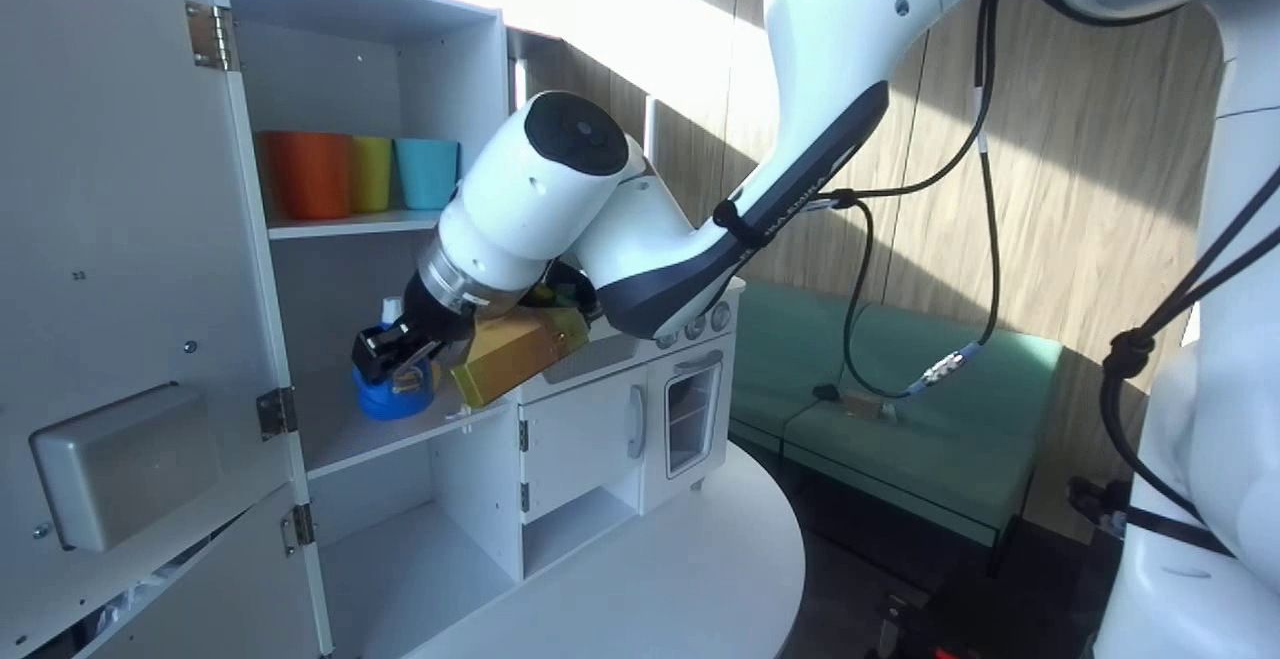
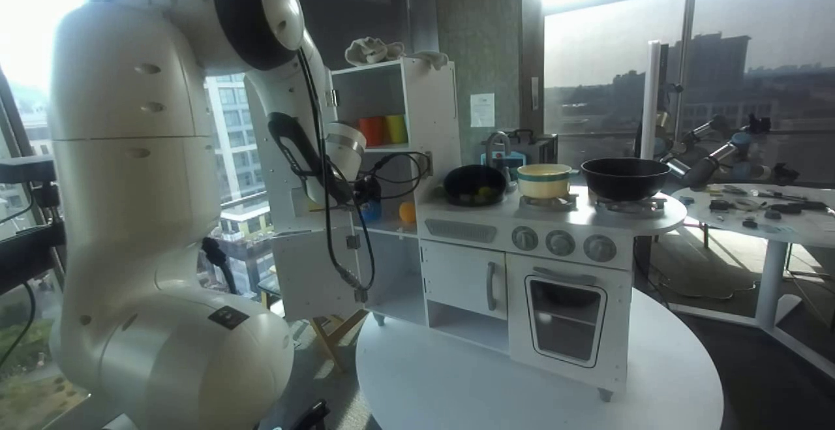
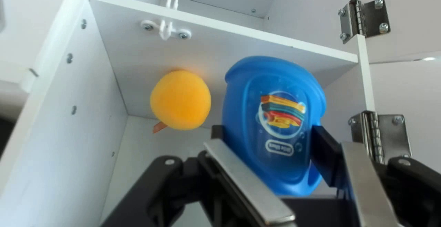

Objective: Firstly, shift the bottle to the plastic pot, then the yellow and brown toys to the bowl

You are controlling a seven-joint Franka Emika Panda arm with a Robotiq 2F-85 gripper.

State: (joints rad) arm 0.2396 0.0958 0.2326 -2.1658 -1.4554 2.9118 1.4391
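In the wrist view, whose picture stands upside down, both fingertips of my gripper (image 3: pixel 267 134) press against the sides of the blue bottle (image 3: pixel 275 116). Its white cap (image 1: pixel 392 310) rises above the gripper in an exterior view. Whether the base touches the shelf I cannot tell. Beside it on the shelf is the round yellow toy (image 3: pixel 181 99). A reddish-brown bit (image 3: pixel 159 127) pokes out behind it; whether this is the brown toy I cannot tell. The cream plastic pot (image 2: pixel 543 185) stands on a burner. The bowl is either the black vessel (image 2: pixel 473 172) by the faucet or the wide black pan (image 2: pixel 625 179).
Orange (image 1: pixel 312 179), yellow (image 1: pixel 370 177) and teal (image 1: pixel 427 177) cups stand on the upper shelf. Cabinet walls and an open hinged door (image 1: pixel 120 269) flank the arm closely. A faucet (image 2: pixel 499 146) rises behind the counter. The wrist carries a yellow box (image 1: pixel 520 351).
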